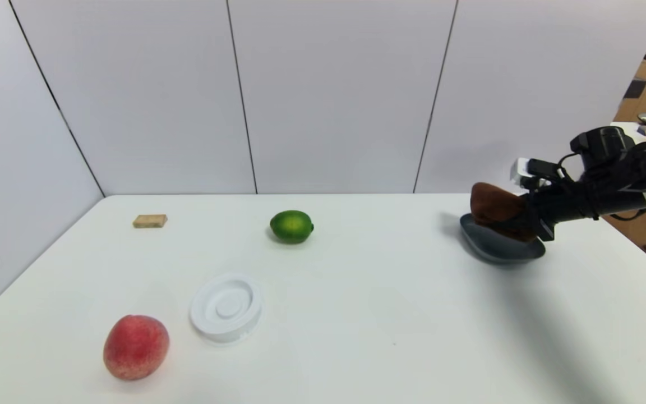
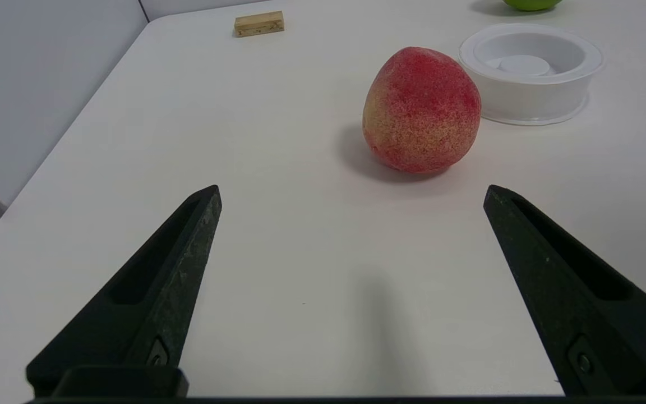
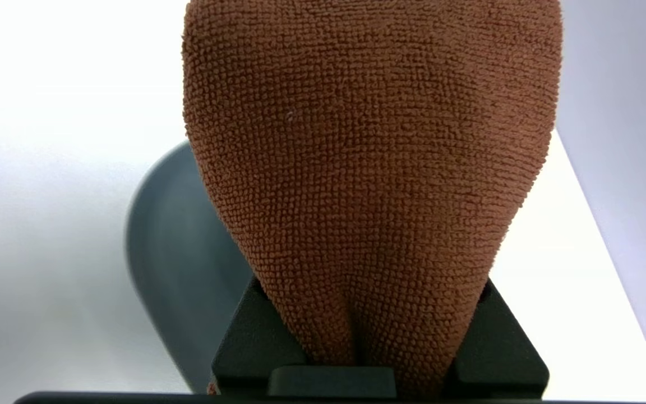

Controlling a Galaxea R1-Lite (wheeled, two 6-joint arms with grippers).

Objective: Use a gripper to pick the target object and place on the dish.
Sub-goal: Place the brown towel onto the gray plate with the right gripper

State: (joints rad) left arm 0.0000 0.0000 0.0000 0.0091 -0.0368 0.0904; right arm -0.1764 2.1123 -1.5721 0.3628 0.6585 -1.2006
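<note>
- Partly, my right gripper (image 1: 519,216) is hiding behind the brown towel (image 1: 495,206), so my fingertips are not showing; the towel is also covering most of the blue-grey dish (image 1: 497,247).
- I am clamping my right jaws on the towel, its pinched end sitting between them while the bulk is bulging out beyond, just over the dish at the far right.
- I am keeping my left gripper (image 2: 351,196) parked with jaws wide apart over the near left of the white table (image 1: 356,314), facing a peach (image 1: 135,346), white disc (image 1: 226,306), lime (image 1: 291,226) and tan block (image 1: 150,221).
- Grey wall panels (image 1: 328,95) are backing the table.
</note>
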